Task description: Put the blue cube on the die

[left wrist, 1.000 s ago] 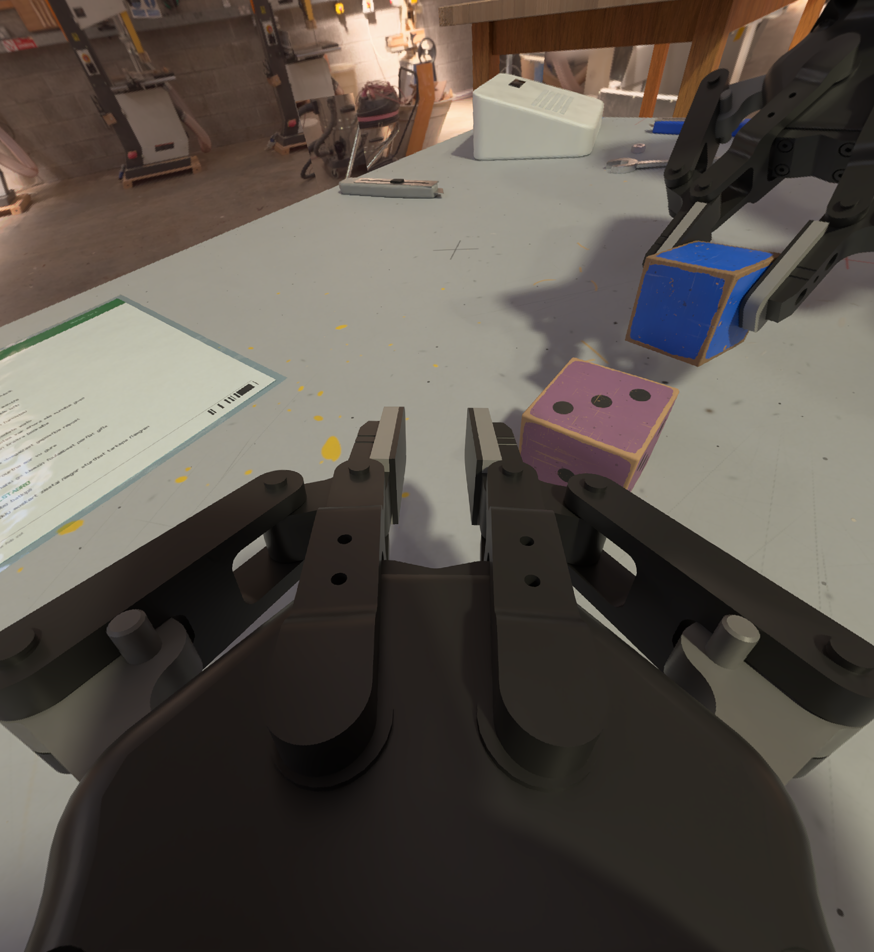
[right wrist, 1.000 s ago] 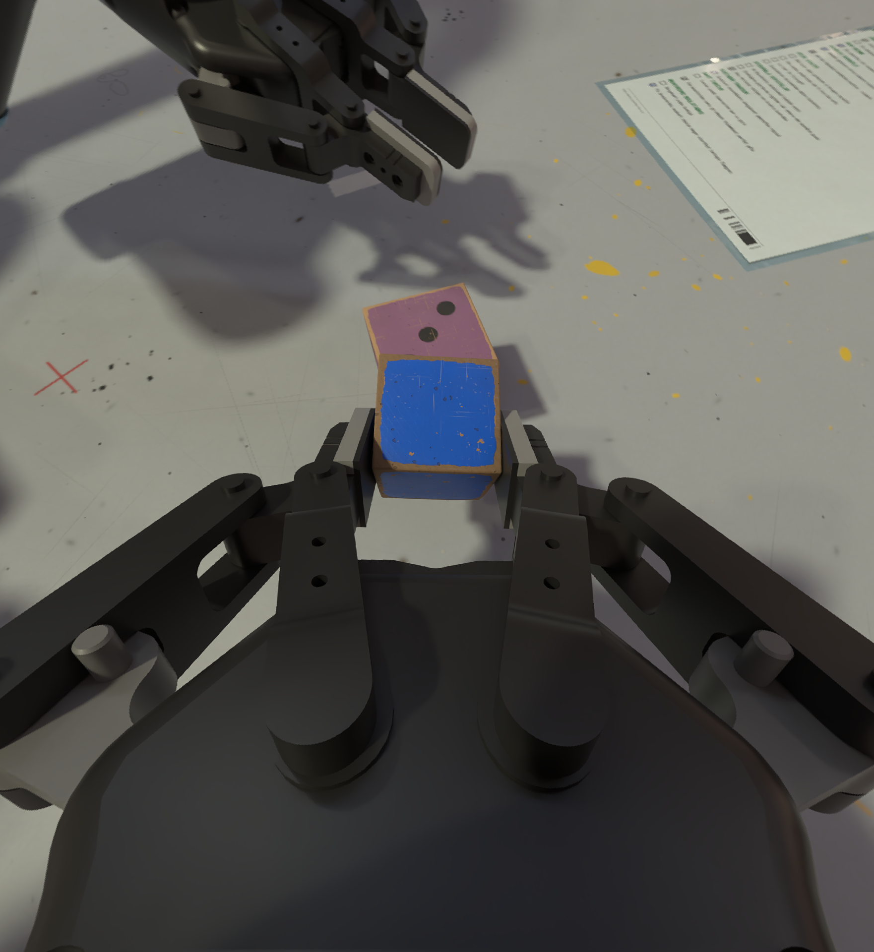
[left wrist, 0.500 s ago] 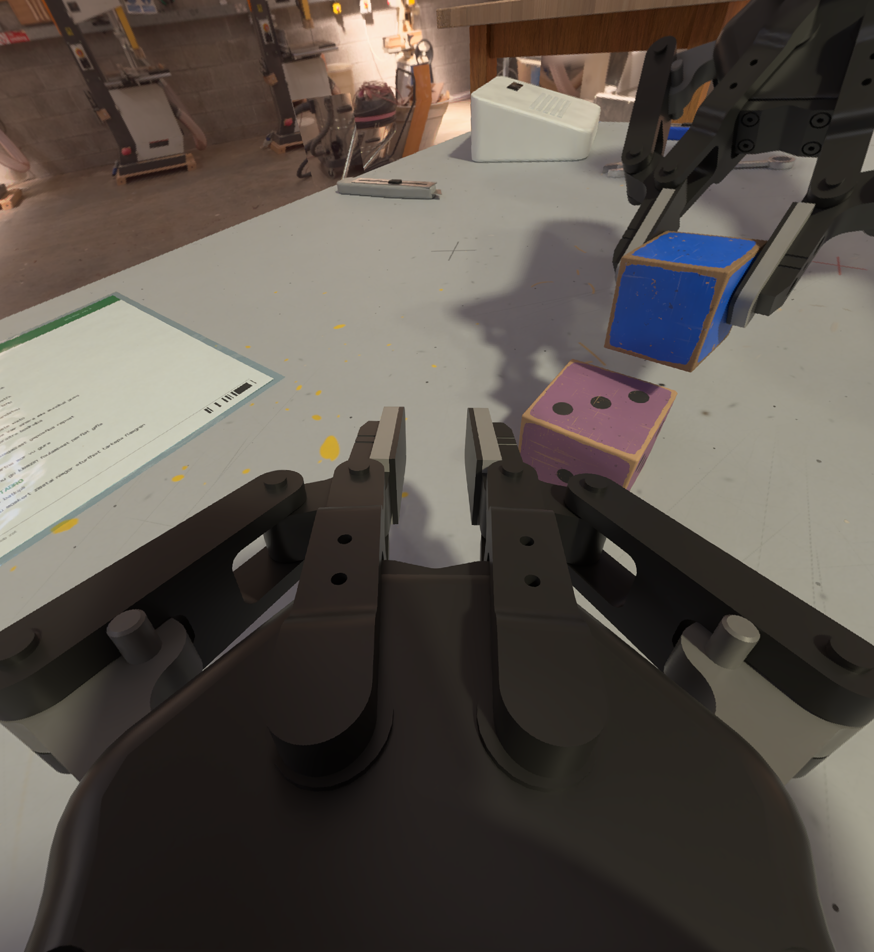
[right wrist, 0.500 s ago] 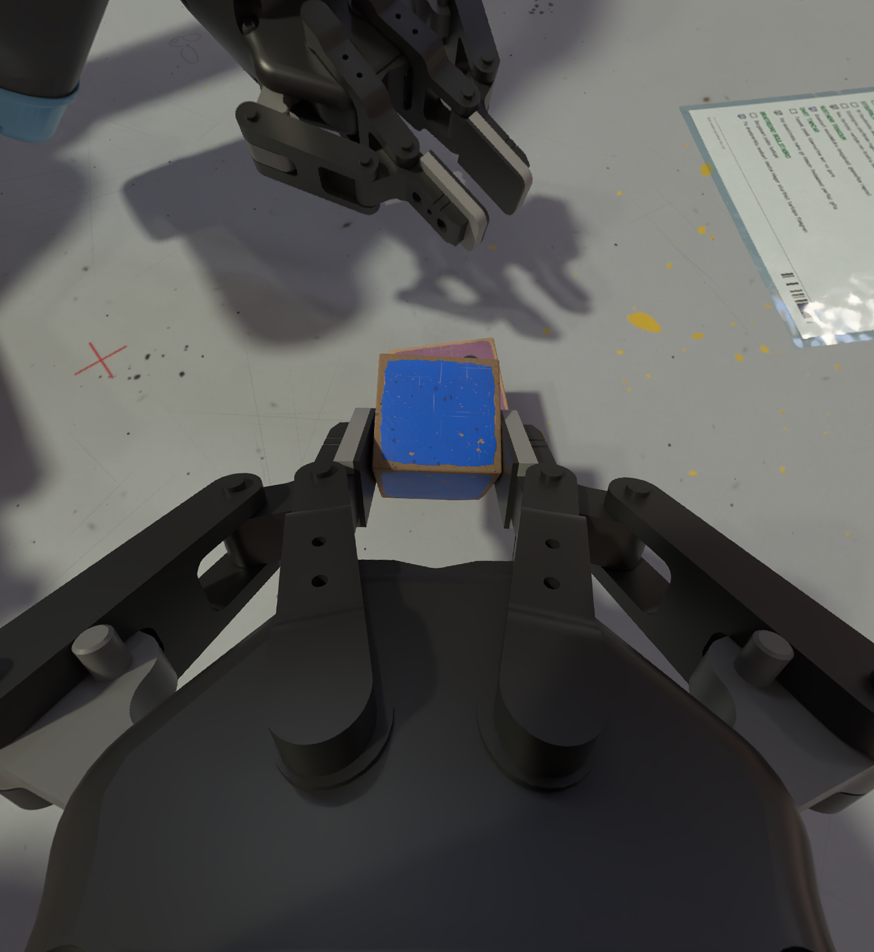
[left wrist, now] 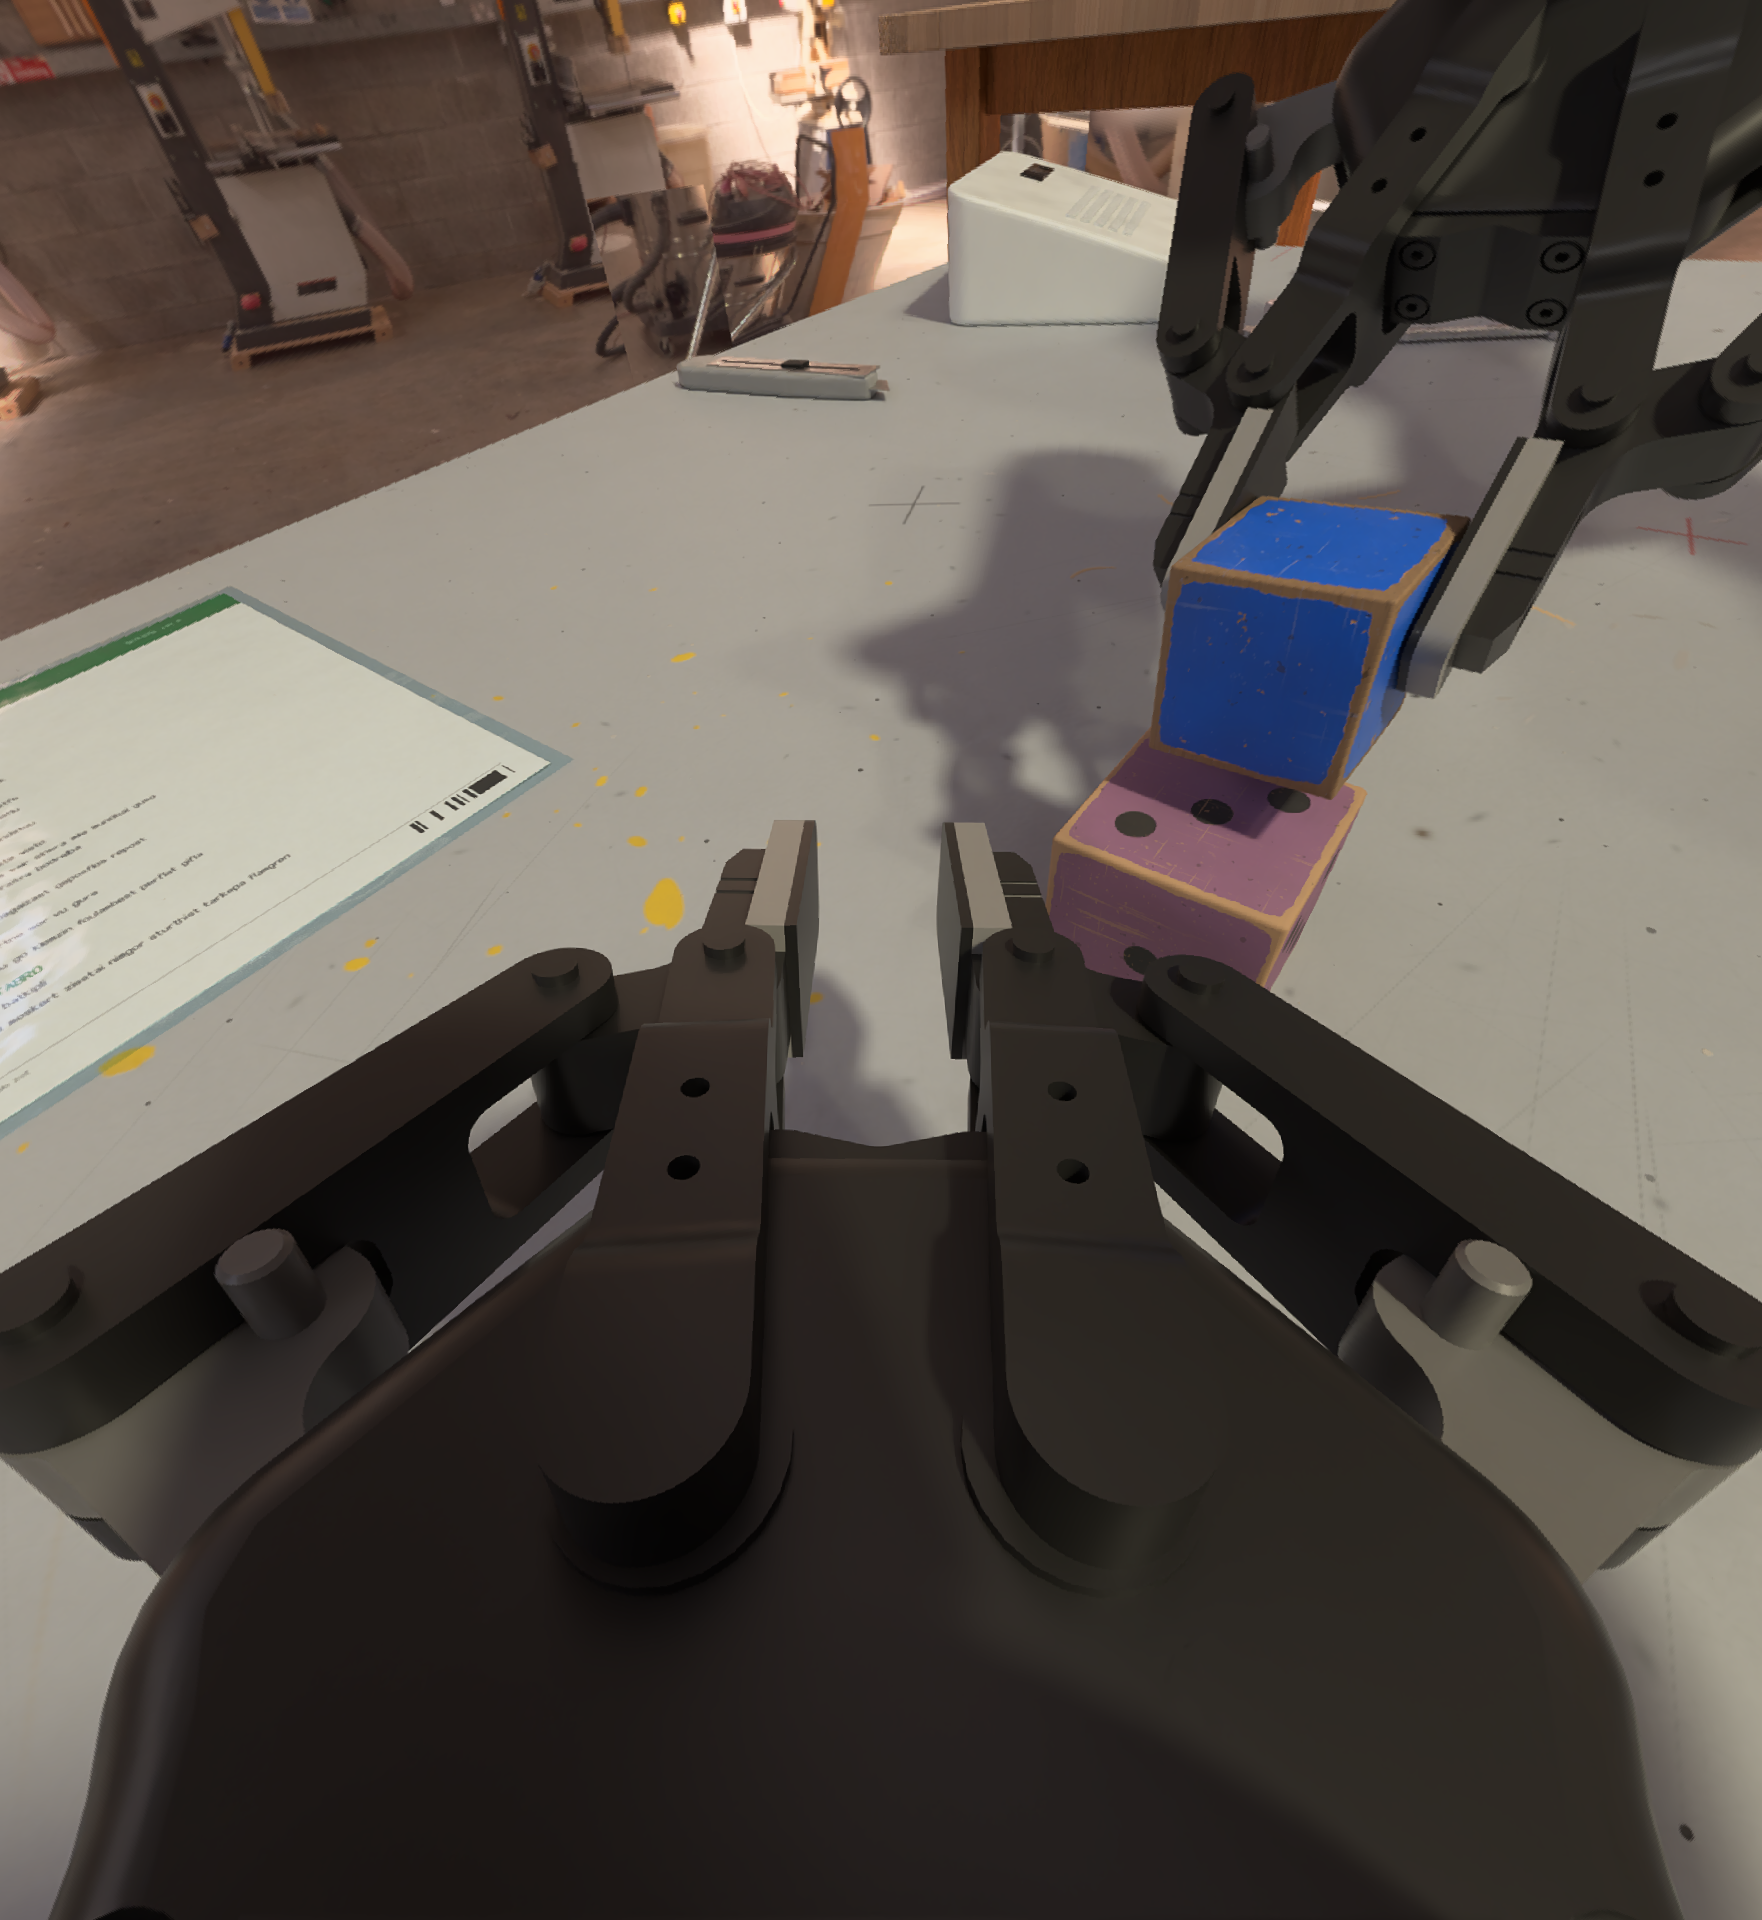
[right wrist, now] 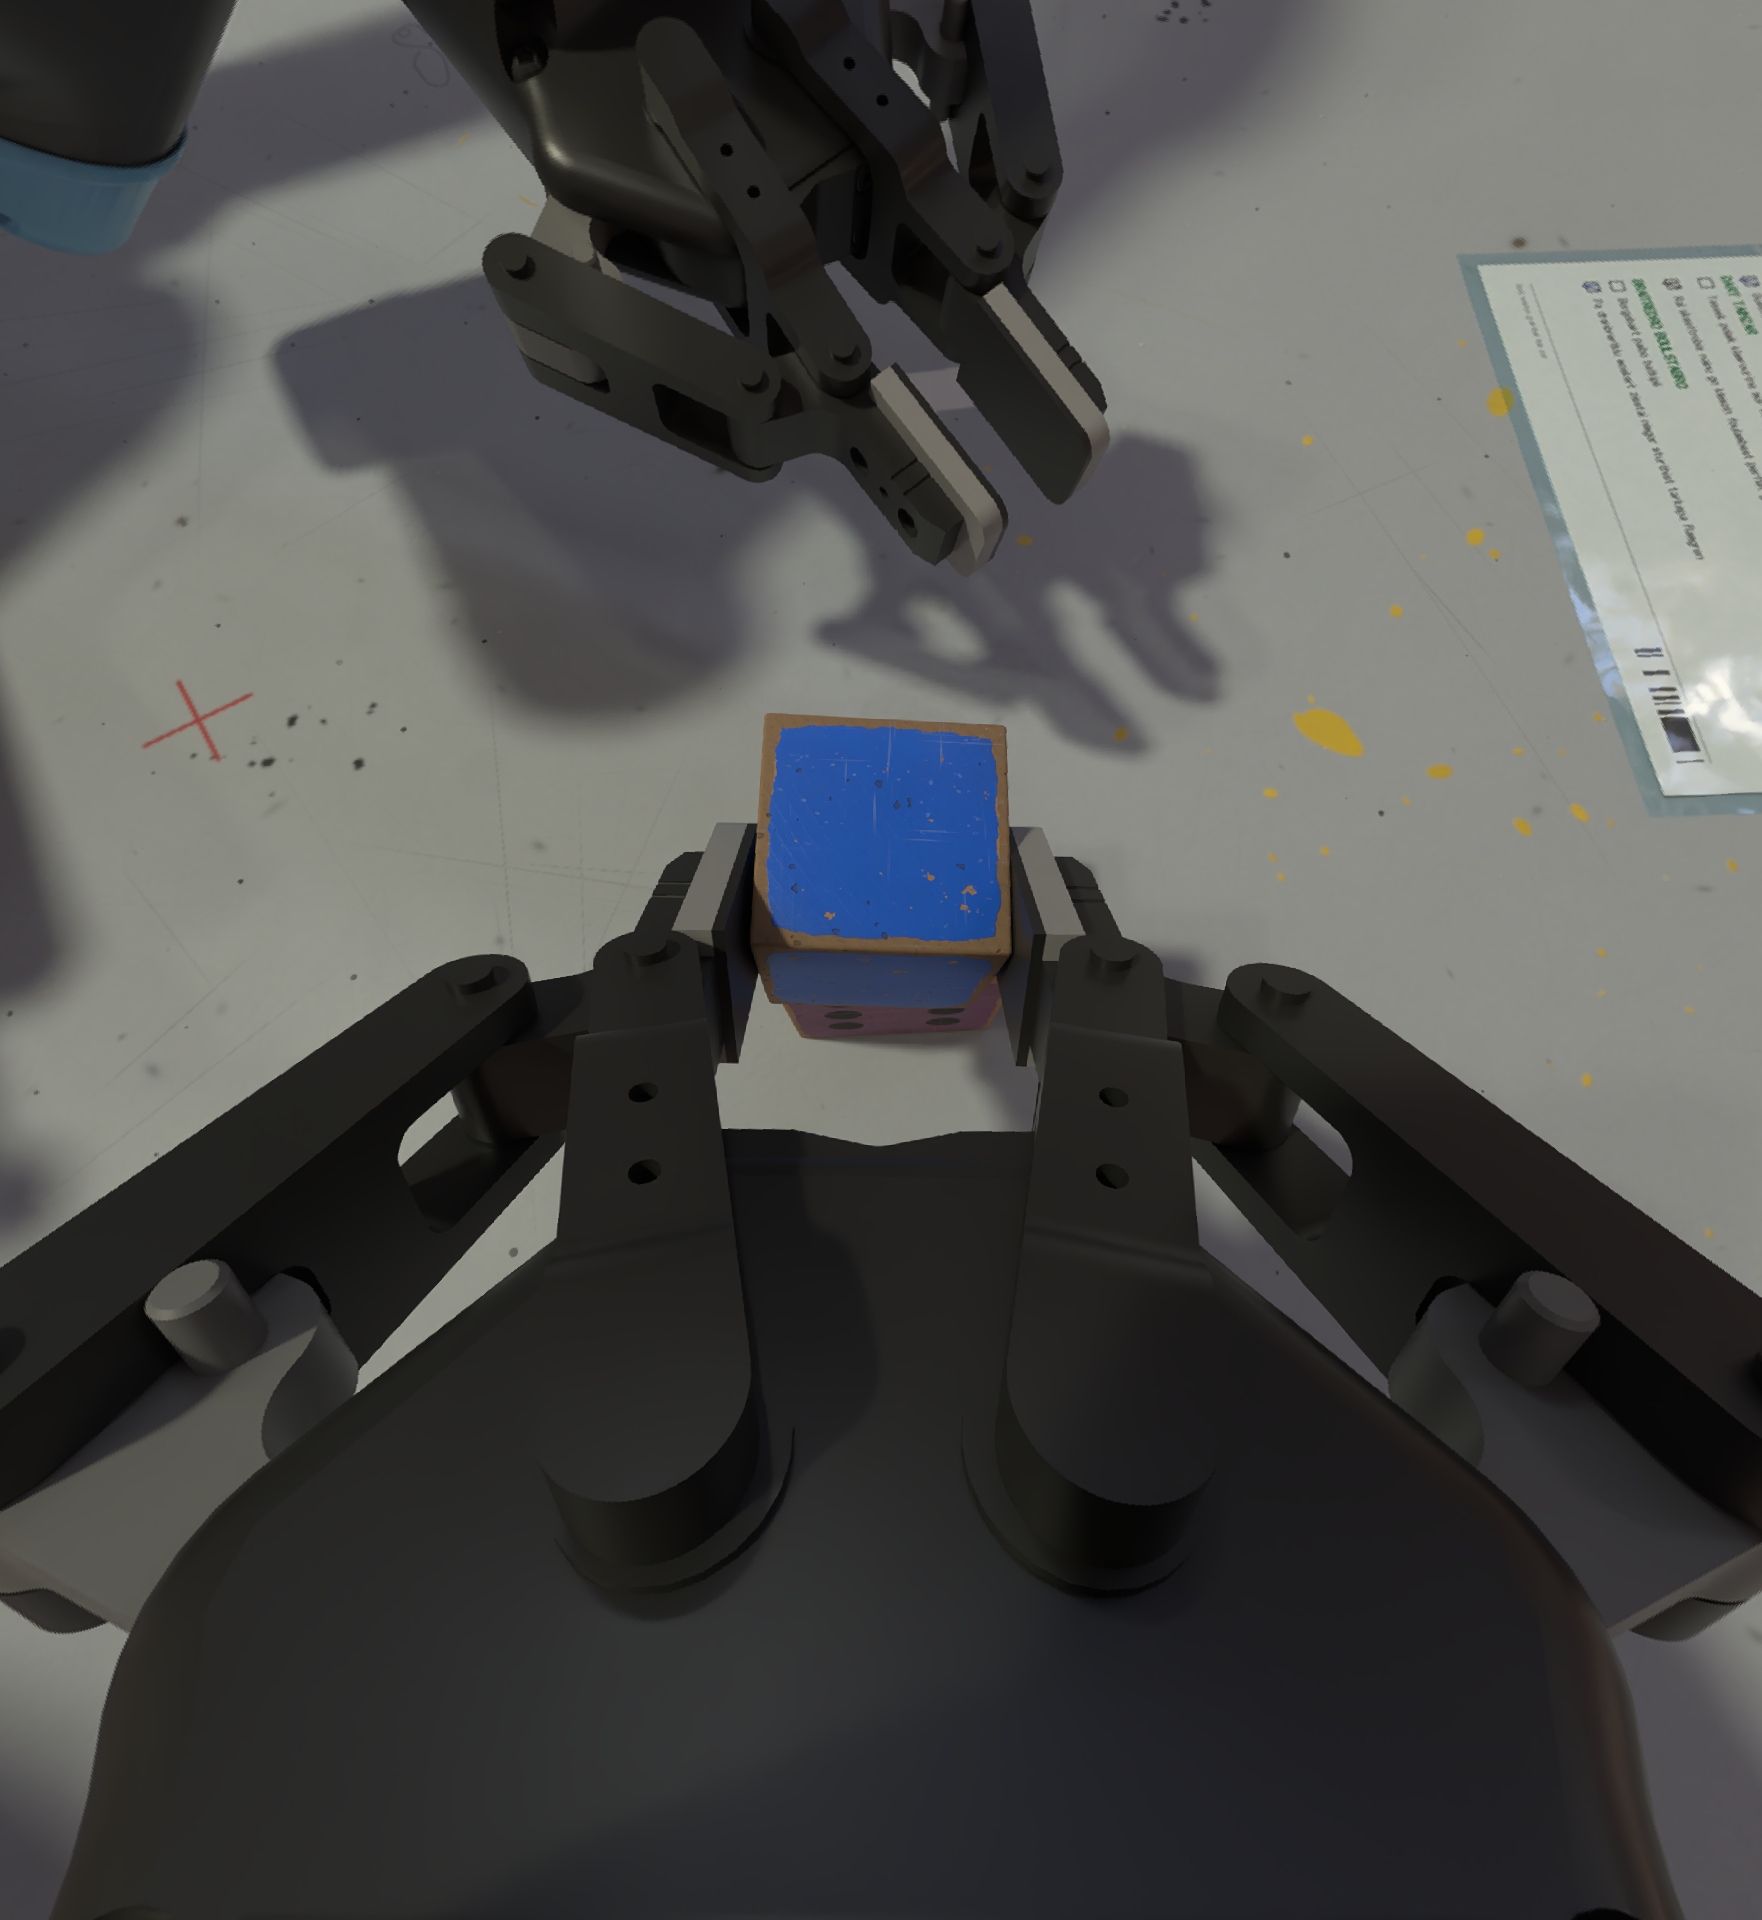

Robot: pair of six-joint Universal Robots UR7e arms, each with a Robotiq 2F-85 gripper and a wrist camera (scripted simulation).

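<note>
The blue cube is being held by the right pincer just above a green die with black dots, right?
Not quite: the die is purple-pink, not green, as the left wrist view shows. The rest holds: the right pincer grips the blue cube just above that die, whose black dots show on top.

Workshop: floor-standing machines (left wrist: pixel 285 239), workbench (left wrist: pixel 544 540)

My right gripper (right wrist: pixel 882 925) clamps the scuffed blue cube (left wrist: pixel 1272 655), slightly tilted, directly above the pink die (left wrist: pixel 1183 883), which sits flat beneath it.
</note>
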